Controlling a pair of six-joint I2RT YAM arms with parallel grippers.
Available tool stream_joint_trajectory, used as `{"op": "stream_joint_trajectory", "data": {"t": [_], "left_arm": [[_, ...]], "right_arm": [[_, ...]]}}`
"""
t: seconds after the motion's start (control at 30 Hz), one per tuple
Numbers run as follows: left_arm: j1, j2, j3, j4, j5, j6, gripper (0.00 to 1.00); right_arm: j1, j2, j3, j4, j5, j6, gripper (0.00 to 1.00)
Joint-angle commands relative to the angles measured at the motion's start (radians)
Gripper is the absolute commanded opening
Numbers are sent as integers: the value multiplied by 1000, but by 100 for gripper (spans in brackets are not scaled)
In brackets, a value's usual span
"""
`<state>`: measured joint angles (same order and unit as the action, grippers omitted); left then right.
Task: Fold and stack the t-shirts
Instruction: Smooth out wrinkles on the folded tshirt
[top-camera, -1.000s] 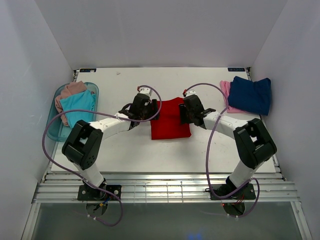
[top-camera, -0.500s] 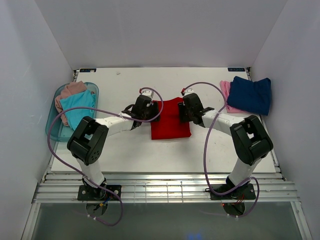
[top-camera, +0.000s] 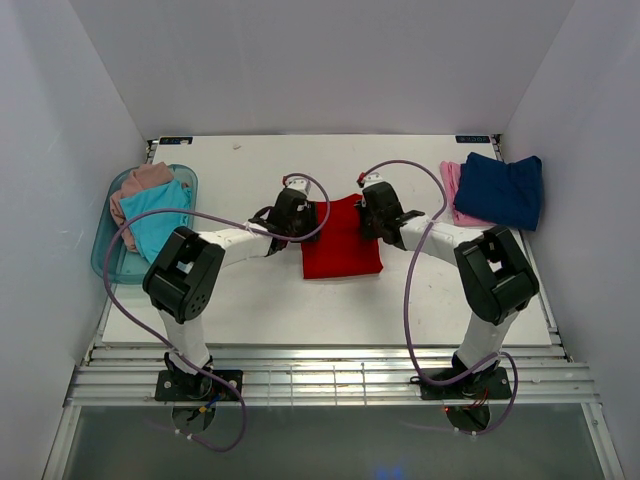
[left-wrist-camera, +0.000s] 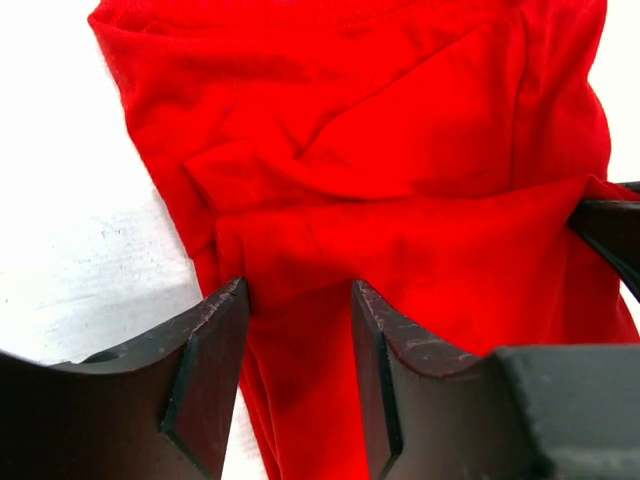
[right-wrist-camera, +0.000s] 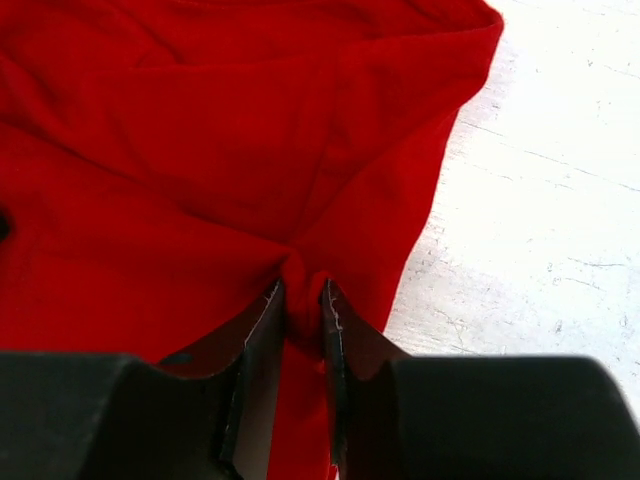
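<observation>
Apparently five t-shirts (top-camera: 341, 246), one teal tub (top-camera: 103, 262)

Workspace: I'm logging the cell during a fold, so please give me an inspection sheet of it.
Surface: white table, scuffed.
Job's things: red shirt at the middle, partly folded; navy shirt on pink shirt, far right; turquoise shirt and beige shirt in the tub.
Clutter: teal tub, far left.
Claws: left claw open astride a red fold; right claw shut on a red fold.
Cables: purple cables loop along each arm.
Surroundings: white walls on three sides.
</observation>
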<state>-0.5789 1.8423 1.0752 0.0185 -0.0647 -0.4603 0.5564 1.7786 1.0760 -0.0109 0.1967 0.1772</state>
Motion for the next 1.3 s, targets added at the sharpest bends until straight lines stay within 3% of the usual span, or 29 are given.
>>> {"op": "stream_joint_trajectory", "data": {"t": [0.0, 0.1, 0.2, 0.23, 0.37, 0.8, 1.13, 1.27], "left_arm": [[2, 2, 38, -3, -14, 9, 54], [2, 1, 26, 17, -29, 17, 51], [4, 17, 38, 18, -33, 23, 35], [4, 27, 42, 18, -37, 25, 23], [4, 15, 48, 9, -86, 8, 1], [4, -144, 55, 1, -170, 6, 0], [5, -69, 94, 90, -193, 28, 0], [19, 0, 130, 185, -279, 45, 0]], "right_arm": [[-6, 7, 45, 43, -10, -13, 26], [-7, 18, 48, 42, -17, -13, 19], [-7, 31, 55, 43, -28, -15, 12], [-7, 33, 56, 43, -31, -15, 10], [-7, 15, 56, 46, -25, -15, 8], [-6, -33, 134, 20, -13, -53, 8], [-7, 34, 257, 34, 43, -111, 8], [-13, 91, 303, 95, 75, -133, 8]]}}
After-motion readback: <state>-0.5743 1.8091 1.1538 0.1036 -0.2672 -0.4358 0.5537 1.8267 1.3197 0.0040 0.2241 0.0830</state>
